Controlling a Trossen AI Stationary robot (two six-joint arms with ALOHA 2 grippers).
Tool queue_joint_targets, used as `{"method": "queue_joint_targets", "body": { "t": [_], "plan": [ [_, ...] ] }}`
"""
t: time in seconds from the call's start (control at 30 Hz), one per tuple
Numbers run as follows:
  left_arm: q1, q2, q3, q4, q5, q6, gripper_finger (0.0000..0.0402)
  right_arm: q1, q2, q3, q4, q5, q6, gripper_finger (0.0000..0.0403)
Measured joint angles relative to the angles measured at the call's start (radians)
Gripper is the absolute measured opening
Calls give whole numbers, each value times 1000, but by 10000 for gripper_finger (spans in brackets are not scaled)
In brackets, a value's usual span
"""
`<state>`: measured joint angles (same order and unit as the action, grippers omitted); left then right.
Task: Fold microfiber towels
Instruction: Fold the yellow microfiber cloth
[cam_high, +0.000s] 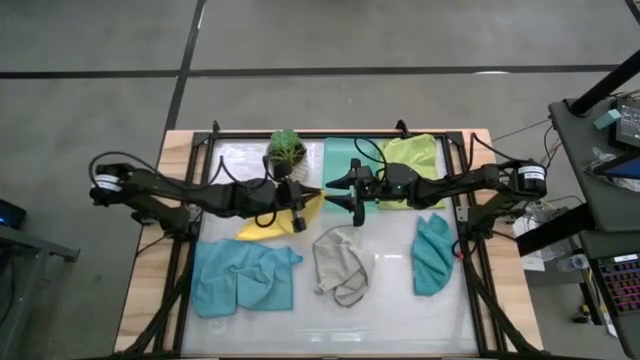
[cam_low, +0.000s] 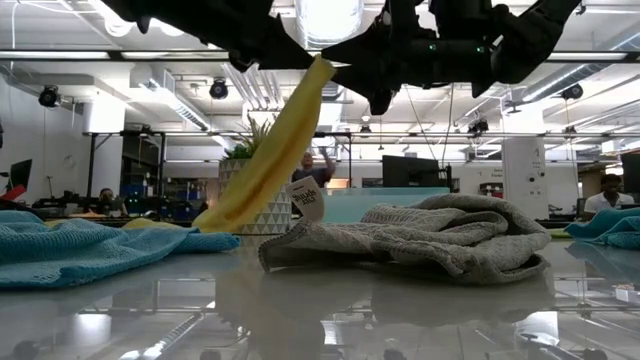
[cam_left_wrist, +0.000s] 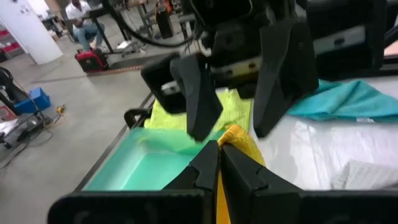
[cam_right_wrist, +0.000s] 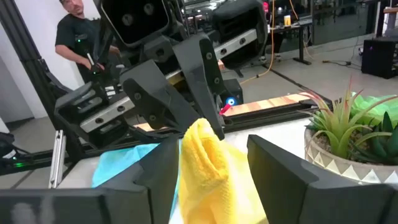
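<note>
Yellow towel (cam_high: 262, 226) pinched in left gripper (cam_left_wrist: 217, 163) jaws, right gripper (cam_right_wrist: 211, 163) jaws open around it

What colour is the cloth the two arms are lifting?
Yellow towel, clearest in the right wrist view.

You're in a robotics lab or open workshop hall. Bare concrete floor (cam_high: 400, 40) fills the top of the high view. Across the low view: exposed ceiling ducting (cam_low: 150, 85) upper left, monitors (cam_low: 410, 170) on benches at centre, a seated person (cam_low: 607, 192) far right.
</note>
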<state>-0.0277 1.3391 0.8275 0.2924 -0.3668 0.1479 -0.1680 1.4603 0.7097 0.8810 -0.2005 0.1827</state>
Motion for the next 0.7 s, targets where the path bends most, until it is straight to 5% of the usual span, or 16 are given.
{"method": "queue_joint_targets", "body": {
  "t": [0.23, 0.5, 0.7],
  "plan": [
    [0, 5, -1, 17, 0, 14, 0, 0, 2, 0, 0, -1, -20, 155],
    [0, 4, -1, 40, 0, 16, 0, 0, 2, 0, -11, -15, -46, 23],
    [0, 2, -1, 31, 5, -8, 3, 0, -39, 0, -70, -145, -68, 9]
  ]
}}
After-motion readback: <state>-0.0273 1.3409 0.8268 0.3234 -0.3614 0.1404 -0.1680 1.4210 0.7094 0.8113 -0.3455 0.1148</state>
